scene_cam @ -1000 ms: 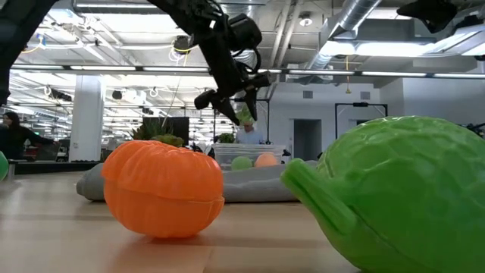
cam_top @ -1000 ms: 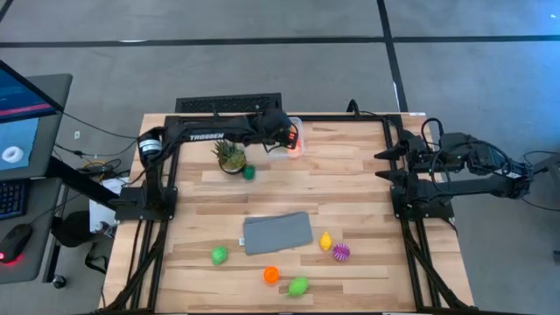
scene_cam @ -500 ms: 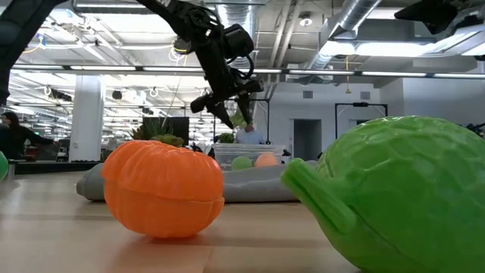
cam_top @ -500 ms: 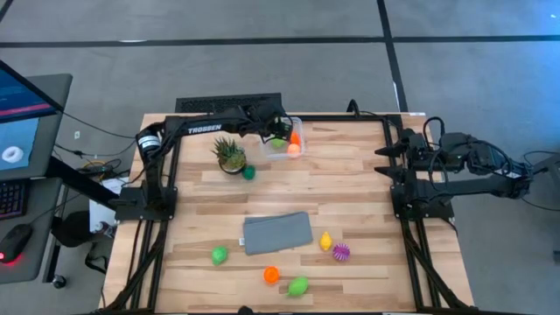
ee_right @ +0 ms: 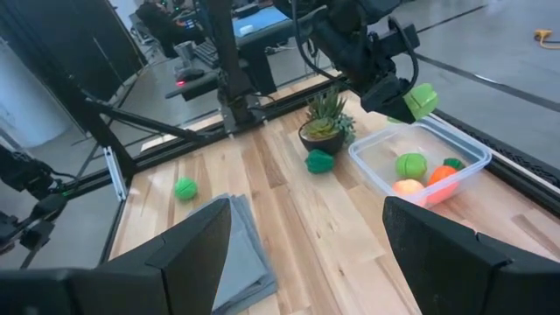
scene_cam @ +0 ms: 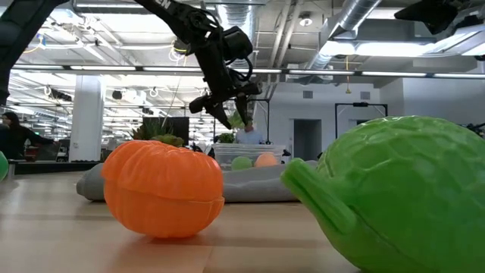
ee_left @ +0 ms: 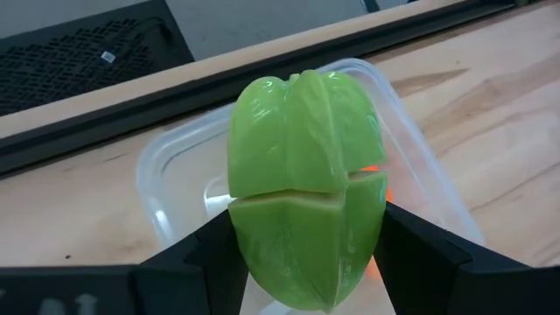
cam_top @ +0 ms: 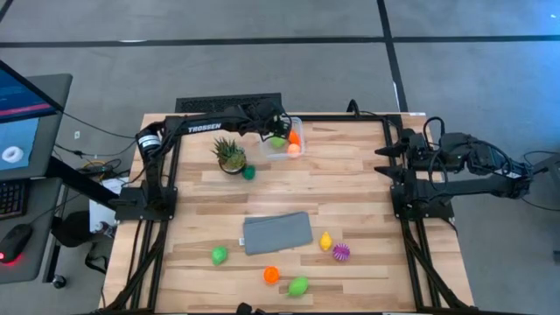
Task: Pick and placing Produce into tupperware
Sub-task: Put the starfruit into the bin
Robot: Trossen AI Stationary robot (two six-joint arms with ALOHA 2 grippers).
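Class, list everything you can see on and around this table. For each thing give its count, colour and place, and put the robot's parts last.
table: one, light wood, under both arms
tupperware: one, clear, at the table's far edge
produce in the tub: at least three, green, orange, peach
potted plant: one, spiky green, beside the tub
cloth: one, grey, flat mid-table
loose produce: six; dark green by the plant; green, orange, green, yellow, spiky purple around the cloth
monitor: one, lit, off the table's left
held fruit: one, light green, above the tub
left gripper: shut on the held fruit
right gripper: open, at the table's right edge
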